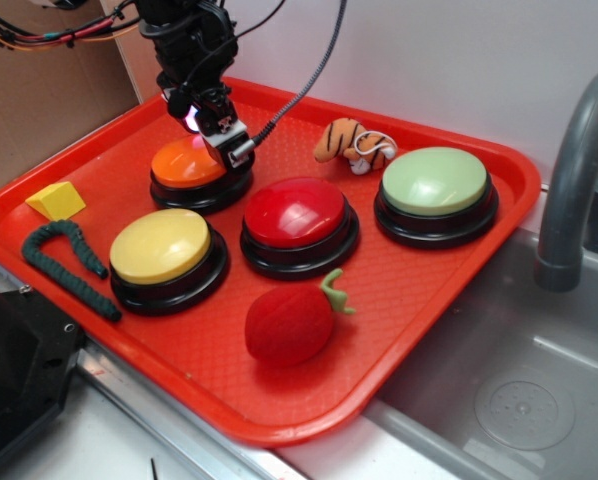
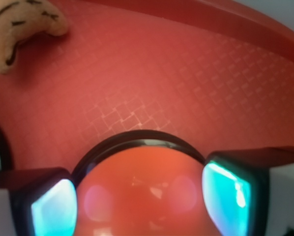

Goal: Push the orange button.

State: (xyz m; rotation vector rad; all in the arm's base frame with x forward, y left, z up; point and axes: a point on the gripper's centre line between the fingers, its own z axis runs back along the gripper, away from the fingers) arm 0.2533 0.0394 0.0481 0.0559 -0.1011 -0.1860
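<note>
The orange button point(image 1: 184, 162), a glossy dome on a black base, sits at the back left of the red tray point(image 1: 229, 390). My gripper point(image 1: 219, 130) is directly over its right side, pointing down and seemingly touching the dome. From the wrist camera, the orange button point(image 2: 147, 191) fills the gap between my two fingers, with the gripper point(image 2: 141, 196) open and its pads glowing cyan on either side. The fingers straddle the dome without clamping it.
On the tray also stand a yellow button point(image 1: 161, 245), a red button point(image 1: 297, 212) and a green button point(image 1: 435, 180). A red plush strawberry point(image 1: 291, 322), a striped plush toy point(image 1: 354, 143), a yellow wedge point(image 1: 57, 200) and a dark green rope point(image 1: 64, 262) lie around them. A faucet point(image 1: 579, 170) and sink point(image 1: 519, 370) are at right.
</note>
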